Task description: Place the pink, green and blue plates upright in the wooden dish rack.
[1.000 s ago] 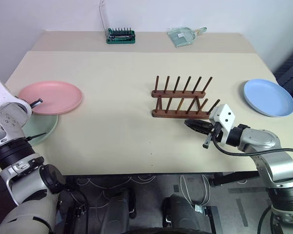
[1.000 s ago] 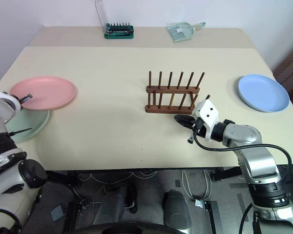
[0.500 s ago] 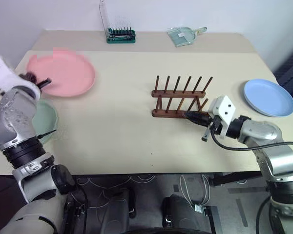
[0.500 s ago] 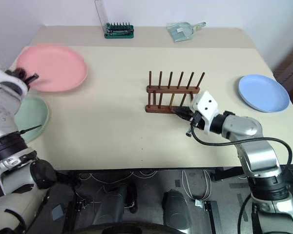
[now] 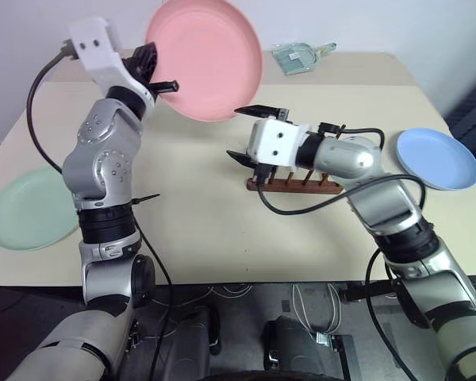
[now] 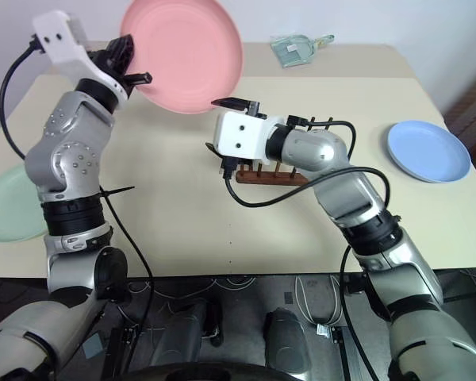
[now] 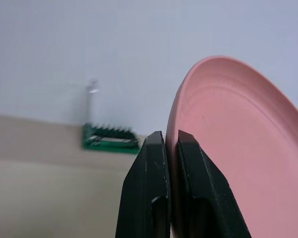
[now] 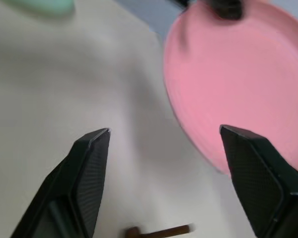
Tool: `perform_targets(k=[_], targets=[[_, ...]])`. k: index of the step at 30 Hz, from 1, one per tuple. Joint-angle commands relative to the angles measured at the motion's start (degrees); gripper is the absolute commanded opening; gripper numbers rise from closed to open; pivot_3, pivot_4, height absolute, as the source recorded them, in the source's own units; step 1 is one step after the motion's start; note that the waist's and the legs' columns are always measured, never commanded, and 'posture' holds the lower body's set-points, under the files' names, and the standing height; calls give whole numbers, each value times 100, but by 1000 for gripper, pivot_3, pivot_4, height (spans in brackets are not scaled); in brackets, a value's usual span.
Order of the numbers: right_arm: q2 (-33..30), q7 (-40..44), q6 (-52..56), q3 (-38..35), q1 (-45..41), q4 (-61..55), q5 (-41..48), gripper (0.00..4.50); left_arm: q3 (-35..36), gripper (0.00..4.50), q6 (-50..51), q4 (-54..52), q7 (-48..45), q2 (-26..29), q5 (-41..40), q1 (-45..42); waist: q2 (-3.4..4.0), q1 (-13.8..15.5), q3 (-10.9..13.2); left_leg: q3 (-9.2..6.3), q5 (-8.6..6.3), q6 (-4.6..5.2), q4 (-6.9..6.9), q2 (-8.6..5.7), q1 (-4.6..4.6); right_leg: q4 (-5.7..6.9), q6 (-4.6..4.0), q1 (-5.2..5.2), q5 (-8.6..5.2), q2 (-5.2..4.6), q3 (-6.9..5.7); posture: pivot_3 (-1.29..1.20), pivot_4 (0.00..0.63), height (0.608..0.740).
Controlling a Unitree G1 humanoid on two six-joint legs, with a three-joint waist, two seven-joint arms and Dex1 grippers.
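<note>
Left claw [image 5: 160, 71] pinches the round pale pink plate [image 5: 206, 55] by its rim, raised at 11 o'clock of the dark wooden peg rack [image 5: 293, 176]; right claw [image 5: 250, 131] gapes, empty; you should grab the rim opposite before releasing.

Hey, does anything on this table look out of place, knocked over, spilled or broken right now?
Nothing stands out. The wooden dish rack stands upright and empty, the green plate and blue plate lie flat and intact, and the pink plate is held in the air by its rim in the left tool.
</note>
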Motion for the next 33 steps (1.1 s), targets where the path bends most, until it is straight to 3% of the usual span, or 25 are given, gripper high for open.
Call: perform_targets(k=[1, 11, 14, 19, 20, 25, 29, 33], targets=[[153, -343, -687, -10, -250, 420, -494, 3671, -203, 0, -202, -265, -101, 11, 62, -101, 0, 0, 0, 0, 0, 0, 1, 0, -1, 0, 0, 0, 0, 0, 0, 0, 150, 736], [480, -724, -1270, 21, -293, 1023, -1249, 3671, -316, 0, 59, -608, -118, -124, -149, 63, 1, -17, 1, -1, 3, -3, 1, 2, -3, 1, 0, -2, 0, 3, 0, 0, 150, 736], [487, -912, -1456, 67, -300, 1118, -1556, 2803, -409, 0, 193, -714, -176, -96, -156, 170, 1, -18, 1, -1, 3, -3, 1, 3, -2, 1, 0, -2, 0, 3, 0, 0, 150, 736], [517, -955, -1576, 1, -239, 1168, -1706, 279, -316, 0, 365, -774, -132, -156, -261, 221, 2, -18, 1, -1, 3, -3, 0, 2, -3, 1, 0, -2, 0, 4, 0, 0, 150, 736], [518, -962, -1594, -7, -234, 1175, -1729, 79, -312, 0, 385, -768, -142, -148, -251, 220, 2, -18, 1, -1, 3, -3, 0, 2, -3, 1, 0, -2, 0, 3, 0, 0, 150, 736], [517, -988, -1655, -44, -178, 1169, -1807, 79, -171, 0, 536, -742, -185, -234, -506, 213, 2, -18, 1, -1, 3, -3, 1, 2, -3, 0, 0, 0, 0, 3, 0, 0, 150, 736], [498, -1032, -1685, -67, -123, 1123, -1873, 0, 7, 1415, 634, -717, -149, -343, -718, 205, 2, -15, 1, -2, 3, -3, 1, 2, -3, 0, 0, 0, 0, 3, 0, 0, 150, 736], [449, -1069, -1721, -90, -55, 1066, -1949, 0, 544, 3597, 634, -704, 107, -581, -1352, 45, 2, -16, 1, -2, 3, -3, 1, 2, -2, -1, 0, 1, 0, 3, 0, 0, 150, 736]])
